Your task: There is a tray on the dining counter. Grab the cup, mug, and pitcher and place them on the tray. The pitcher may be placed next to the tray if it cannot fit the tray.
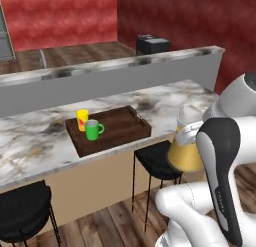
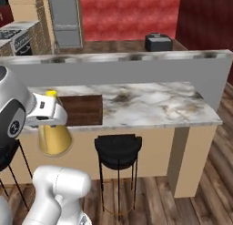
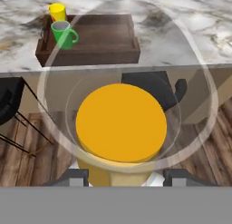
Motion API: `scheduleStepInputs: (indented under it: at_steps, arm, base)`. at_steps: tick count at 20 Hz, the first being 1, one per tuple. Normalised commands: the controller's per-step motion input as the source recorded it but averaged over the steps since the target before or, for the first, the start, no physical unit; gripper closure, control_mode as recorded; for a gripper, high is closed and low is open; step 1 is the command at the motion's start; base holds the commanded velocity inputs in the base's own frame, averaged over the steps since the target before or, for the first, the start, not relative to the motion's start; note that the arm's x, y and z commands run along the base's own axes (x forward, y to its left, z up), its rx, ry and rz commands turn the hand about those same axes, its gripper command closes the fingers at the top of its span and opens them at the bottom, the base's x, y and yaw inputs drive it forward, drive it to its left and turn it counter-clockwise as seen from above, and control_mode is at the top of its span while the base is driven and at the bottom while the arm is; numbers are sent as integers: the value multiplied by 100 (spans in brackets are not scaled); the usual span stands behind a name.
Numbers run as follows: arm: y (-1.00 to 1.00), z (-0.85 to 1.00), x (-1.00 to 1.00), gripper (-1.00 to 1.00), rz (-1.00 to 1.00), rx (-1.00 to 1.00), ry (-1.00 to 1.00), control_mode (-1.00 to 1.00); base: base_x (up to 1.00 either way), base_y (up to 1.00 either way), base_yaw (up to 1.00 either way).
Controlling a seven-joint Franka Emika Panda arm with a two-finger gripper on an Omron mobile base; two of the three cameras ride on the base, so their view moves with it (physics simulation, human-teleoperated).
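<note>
Marble dining counter (image 1: 165,98) bearing the tray (image 1: 125,122) with cup (image 1: 82,119) and mug (image 1: 92,129); pitcher (image 3: 120,123) raised off the counter, clamped between the gripper (image 3: 124,177) fingers (image 3: 74,177), over the stools.

2 black stools (image 1: 159,161) (wood floor (image 2: 150,196)).

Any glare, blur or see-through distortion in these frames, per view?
Hand view: the clear glass of the pitcher overlays the tray and stool in pale rings. Left base view: soft, low-detail render; pitcher neck nearly vanishes against the dining counter. Right base view: flat lighting, no glare.
</note>
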Motion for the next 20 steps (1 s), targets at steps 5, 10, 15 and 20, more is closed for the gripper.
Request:
scheduleStepInputs:
  at_steps: [5, 10, 15, 20]
  arm:
    - [0, 0, 0, 100, 0, 0, 0, 100]
    - [0, 0, 0, 100, 0, 0, 0, 100]
    - [0, 0, 0, 100, 0, 0, 0, 100]
    - [0, 0, 0, 100, 0, 0, 0, 100]
  base:
    - [24, 35, 12]
    - [28, 6, 16]
    - [44, 0, 11]
    - [54, 0, 12]
